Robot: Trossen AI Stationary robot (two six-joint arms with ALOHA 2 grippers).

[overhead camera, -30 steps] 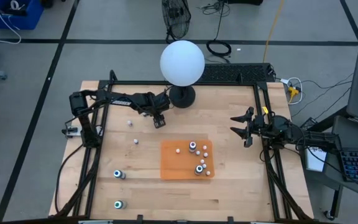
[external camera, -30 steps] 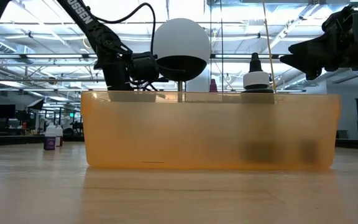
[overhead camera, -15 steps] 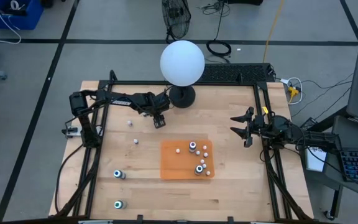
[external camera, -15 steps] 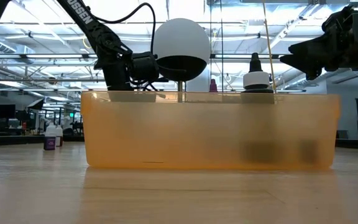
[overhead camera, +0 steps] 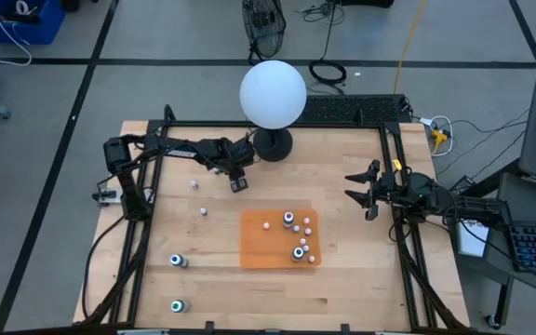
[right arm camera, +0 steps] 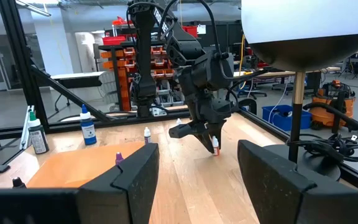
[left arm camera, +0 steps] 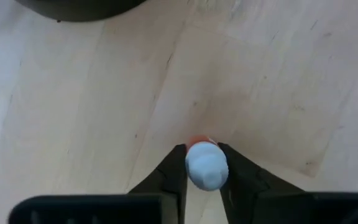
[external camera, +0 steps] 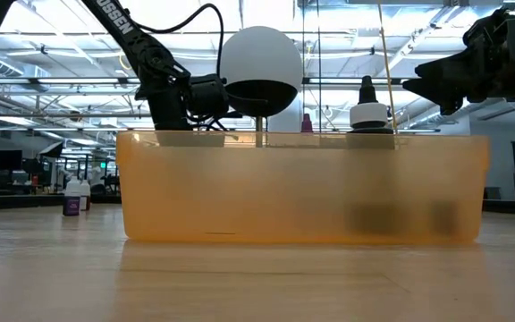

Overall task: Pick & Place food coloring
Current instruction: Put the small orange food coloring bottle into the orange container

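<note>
Wooden table (overhead camera: pixel 342 270) lies bare around left pincer (left arm camera: pixel 202 163).

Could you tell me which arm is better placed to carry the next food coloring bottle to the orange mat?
The left: its claw is shut on a food coloring bottle beside the orange mat. The right claw waits open and empty at the table's right edge.

The high view shows two dark arms, each ending in one gripper: the left gripper (overhead camera: pixel 238 183) and the right gripper (overhead camera: pixel 359 194). One white globe (overhead camera: pixel 273 94) stands on one black base (overhead camera: pixel 274 144). One orange mat (overhead camera: pixel 279 238) lies on one wooden table (overhead camera: pixel 342 279). About nine food coloring bottles (overhead camera: pixel 288 220) sit on the mat, five stand off it, and one is pinched in the left gripper.
</note>
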